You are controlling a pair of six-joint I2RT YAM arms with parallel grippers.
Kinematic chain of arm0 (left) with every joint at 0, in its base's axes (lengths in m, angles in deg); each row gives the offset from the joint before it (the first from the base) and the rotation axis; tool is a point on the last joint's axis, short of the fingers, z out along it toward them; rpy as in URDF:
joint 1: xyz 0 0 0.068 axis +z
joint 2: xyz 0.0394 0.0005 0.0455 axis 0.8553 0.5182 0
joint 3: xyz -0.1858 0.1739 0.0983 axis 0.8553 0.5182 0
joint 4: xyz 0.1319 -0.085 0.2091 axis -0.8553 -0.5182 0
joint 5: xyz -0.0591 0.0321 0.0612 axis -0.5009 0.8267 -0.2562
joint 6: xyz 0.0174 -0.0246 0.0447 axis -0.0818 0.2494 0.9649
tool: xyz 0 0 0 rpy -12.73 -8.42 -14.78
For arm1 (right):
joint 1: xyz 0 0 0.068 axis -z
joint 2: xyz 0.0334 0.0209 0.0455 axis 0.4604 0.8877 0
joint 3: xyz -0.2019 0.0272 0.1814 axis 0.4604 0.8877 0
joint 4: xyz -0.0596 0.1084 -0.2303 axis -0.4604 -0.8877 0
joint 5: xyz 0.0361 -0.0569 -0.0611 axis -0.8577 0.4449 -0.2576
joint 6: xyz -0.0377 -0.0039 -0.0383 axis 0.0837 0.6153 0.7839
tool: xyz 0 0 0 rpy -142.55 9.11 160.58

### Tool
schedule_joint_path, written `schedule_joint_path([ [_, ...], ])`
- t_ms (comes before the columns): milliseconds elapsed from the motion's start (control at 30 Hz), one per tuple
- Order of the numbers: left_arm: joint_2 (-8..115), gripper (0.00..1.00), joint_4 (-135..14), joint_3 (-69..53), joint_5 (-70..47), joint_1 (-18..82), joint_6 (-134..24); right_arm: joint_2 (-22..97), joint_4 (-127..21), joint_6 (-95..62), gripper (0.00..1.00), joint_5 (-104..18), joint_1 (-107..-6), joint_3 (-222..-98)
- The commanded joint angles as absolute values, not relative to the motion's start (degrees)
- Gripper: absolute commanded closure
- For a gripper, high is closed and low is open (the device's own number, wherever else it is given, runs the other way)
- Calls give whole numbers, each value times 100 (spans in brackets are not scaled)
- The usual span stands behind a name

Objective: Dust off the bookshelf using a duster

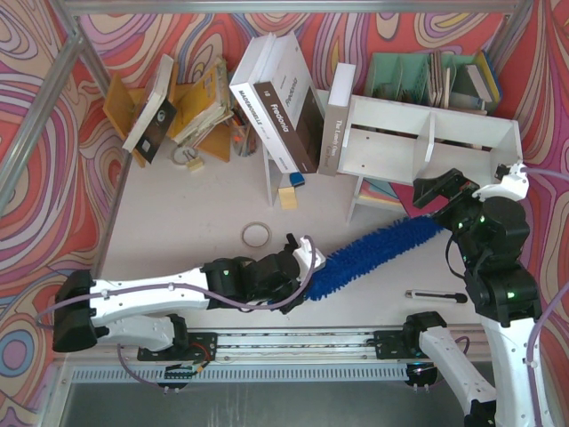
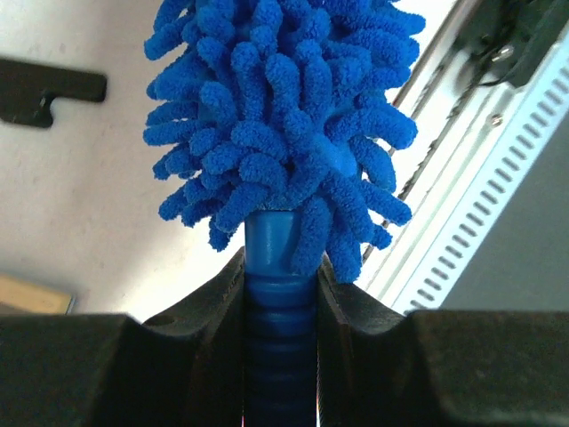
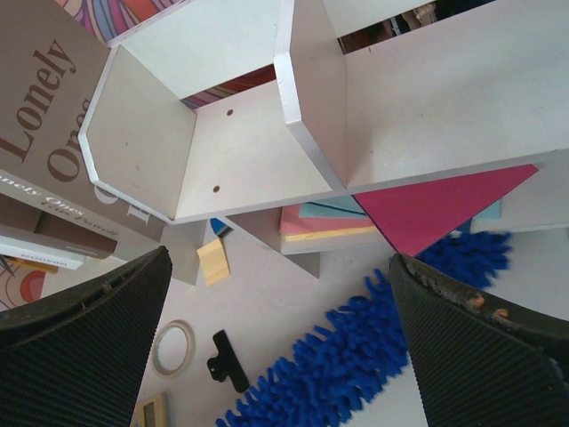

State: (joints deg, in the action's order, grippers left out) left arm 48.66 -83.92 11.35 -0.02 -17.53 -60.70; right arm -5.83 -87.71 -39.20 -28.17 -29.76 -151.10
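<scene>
Gripping duster (image 1: pixel 382 247), tip near bookshelf (image 1: pixel 391 147) edge

Bright, even light; soft shadows; wrist-view foregrounds slightly blurred.

The fluffy bright-blue microfibre duster (image 1: pixel 382 249) has a blue ribbed plastic handle (image 2: pixel 278 356). The long board bookshelf (image 1: pixel 462 133) is plain white, above a magenta paper sheet (image 3: pixel 436 209). Beyond the far edge of the pale beige desk (image 1: pixel 178 231), walls (image 1: pixel 178 27) swirl red, pink, yellow, purple
</scene>
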Motion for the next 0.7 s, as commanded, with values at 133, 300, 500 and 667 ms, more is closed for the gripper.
schedule_joint_path([
  [133,3810,100,-9100,1750,851,-1718,-6487,-607,-8711,-3918,1,-2802,-2986,-15096],
  [300,3297,100,-9354,1834,1192,-1731,-6856,-607,-8703,-3954,1,-2828,-2987,-15056],
  [500,2900,100,-9836,1899,1580,-1728,-7366,-602,-8676,-3967,1,-2837,-2985,-15049],
  [667,2859,100,-10285,1766,1783,-1727,-7620,-568,-8661,-3983,1,-2875,-2988,-15089],
])
